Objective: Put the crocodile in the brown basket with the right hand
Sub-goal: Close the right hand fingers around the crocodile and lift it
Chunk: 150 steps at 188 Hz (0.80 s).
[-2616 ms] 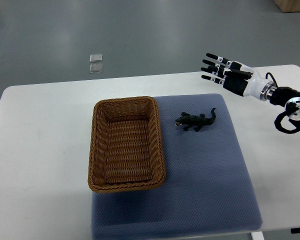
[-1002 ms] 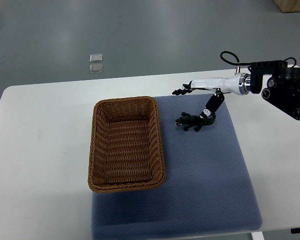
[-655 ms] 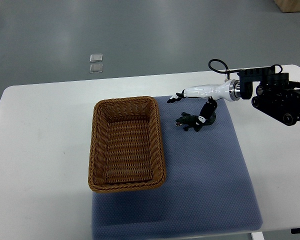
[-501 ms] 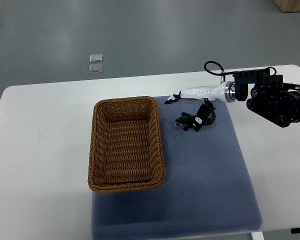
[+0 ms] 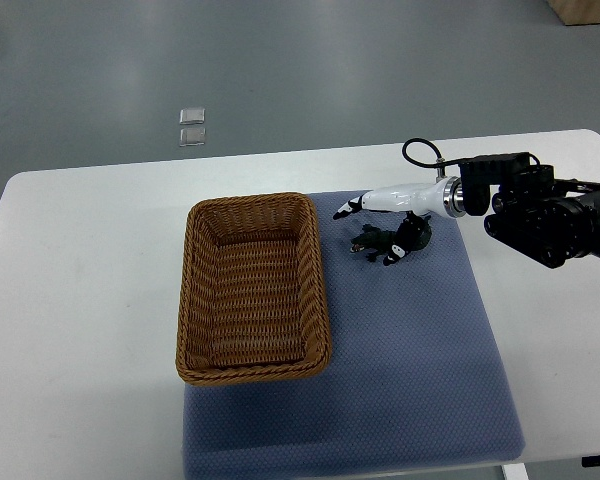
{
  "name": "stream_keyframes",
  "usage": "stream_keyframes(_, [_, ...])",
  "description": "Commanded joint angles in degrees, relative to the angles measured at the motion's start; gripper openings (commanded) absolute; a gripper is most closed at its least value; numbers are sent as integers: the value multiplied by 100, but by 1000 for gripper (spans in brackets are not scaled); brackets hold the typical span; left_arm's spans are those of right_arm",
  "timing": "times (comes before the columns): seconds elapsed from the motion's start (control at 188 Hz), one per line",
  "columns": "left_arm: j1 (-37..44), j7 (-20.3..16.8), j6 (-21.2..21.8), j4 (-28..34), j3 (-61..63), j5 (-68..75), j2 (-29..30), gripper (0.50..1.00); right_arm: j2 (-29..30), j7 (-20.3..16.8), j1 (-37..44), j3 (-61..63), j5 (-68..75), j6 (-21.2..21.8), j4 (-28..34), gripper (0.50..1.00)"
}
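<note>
**Right hand shifted left and lower over the crocodile**

Since the earliest frame the right hand (image 5: pixel 388 203) has travelled from the upper right of the frame down to the crocodile (image 5: pixel 378 240), which has not left its place. The crocodile lies on the blue mat (image 5: pixel 410 350), right of centre and just beside the brown basket (image 5: pixel 250 290), outside it, head toward the basket. The hand is wide: its fingers (image 5: pixel 345 209) stretch leftward above the toy, unclosed, while the thumb (image 5: pixel 412 230) hangs down at the tail end. Whether the thumb presses on the tail cannot be told. Mat and basket rest on the white tabletop (image 5: pixel 80 300).
</note>
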Motion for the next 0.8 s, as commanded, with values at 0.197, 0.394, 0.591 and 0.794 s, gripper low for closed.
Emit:
stream_keyframes(0.197, [2, 0, 0, 0, 0, -3, 0, 1000, 224, -79, -19, -72, 6, 7, -377, 807])
stream_keyframes(0.394, [2, 0, 0, 0, 0, -3, 0, 1000, 215, -70, -10, -90, 6, 16, -377, 666])
stream_keyframes(0.591, [2, 0, 0, 9, 0, -3, 0, 1000, 215, -26, 25, -151, 6, 16, -368, 613])
stream_keyframes(0.794, [2, 0, 0, 0, 0, -3, 0, 1000, 206, 0, 87, -143, 6, 16, -359, 507])
